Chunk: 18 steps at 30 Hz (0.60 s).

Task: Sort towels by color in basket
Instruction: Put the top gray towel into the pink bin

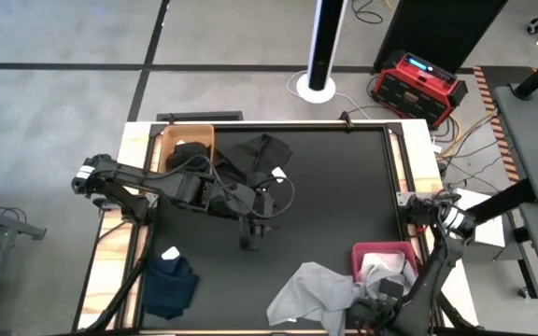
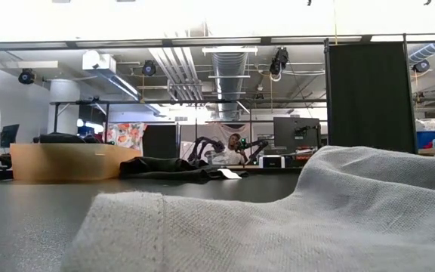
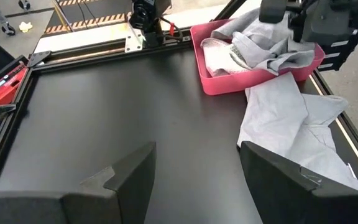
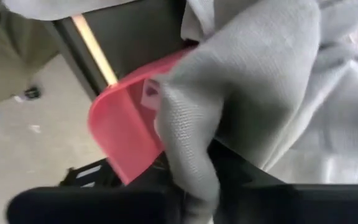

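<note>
Table [image 1: 325,215] | baskets: pink [image 1: 370,252], tan [image 1: 168,140] | towels: navy [image 1: 169,285]; black [image 1: 264,154]

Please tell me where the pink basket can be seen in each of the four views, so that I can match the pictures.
High view: the pink basket sits near the bottom right, grey towel hanging out.
Low view: not in it; only the grey towel fills the foreground.
Left wrist view: upper right, across the black table.
Right wrist view: its pink rim at centre left, very close.
Shared landmark: the grey towel.
</note>
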Each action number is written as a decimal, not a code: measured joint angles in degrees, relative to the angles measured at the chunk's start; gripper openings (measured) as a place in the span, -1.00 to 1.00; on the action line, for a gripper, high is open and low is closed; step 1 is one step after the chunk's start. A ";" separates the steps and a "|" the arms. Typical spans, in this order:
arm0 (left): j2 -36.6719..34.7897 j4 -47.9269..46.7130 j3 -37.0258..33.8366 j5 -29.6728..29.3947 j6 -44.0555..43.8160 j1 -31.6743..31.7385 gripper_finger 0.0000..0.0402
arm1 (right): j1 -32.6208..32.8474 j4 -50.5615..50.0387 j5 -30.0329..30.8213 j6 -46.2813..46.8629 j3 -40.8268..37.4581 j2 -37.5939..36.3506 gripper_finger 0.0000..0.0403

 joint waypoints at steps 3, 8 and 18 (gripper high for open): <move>0.00 -0.02 0.00 0.00 -0.02 -0.01 0.09 | 0.00 -0.14 -0.26 3.13 0.02 -1.53 -0.60; 0.00 -0.02 0.00 0.00 -0.04 0.01 0.09 | 0.00 -0.60 -0.26 5.93 0.02 -2.61 -0.27; -0.55 -0.64 0.00 0.00 -1.34 -0.03 0.09 | 0.02 -2.18 -5.22 16.10 3.04 -5.08 0.09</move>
